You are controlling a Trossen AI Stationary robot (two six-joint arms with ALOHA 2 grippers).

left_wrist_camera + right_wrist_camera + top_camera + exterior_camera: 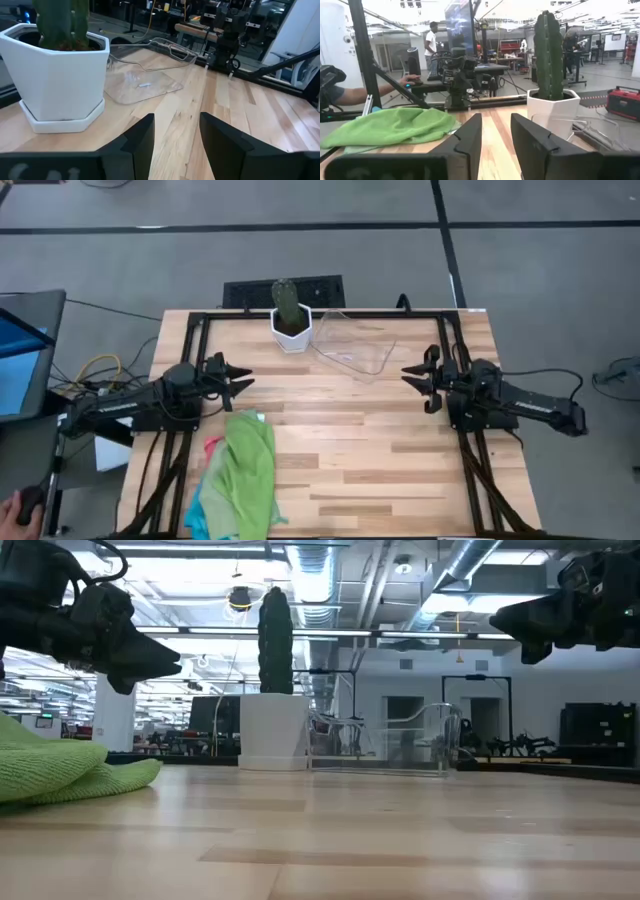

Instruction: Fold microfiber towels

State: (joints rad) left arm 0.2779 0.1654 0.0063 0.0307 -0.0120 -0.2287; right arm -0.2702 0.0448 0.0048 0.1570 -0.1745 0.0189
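Observation:
The microfiber towels (238, 475) lie in a loose pile at the table's near left. A light green one is on top, a pink edge (212, 448) and a turquoise edge (196, 518) stick out beneath it. The low view shows the green towel (60, 770) resting on the wood, and the right wrist view shows it too (390, 127). My left gripper (243, 380) hovers open just beyond the pile's far end, above the table. My right gripper (410, 374) hovers open at the table's right, pointing toward the left. Nothing is between either pair of fingers (176, 131) (496, 131).
A white pot with a cactus (291, 322) stands at the far middle of the table. Right of it sits a clear plastic tray (356, 348). A laptop (20, 350) stands off the left edge. A person's hand (20, 508) shows at the near left.

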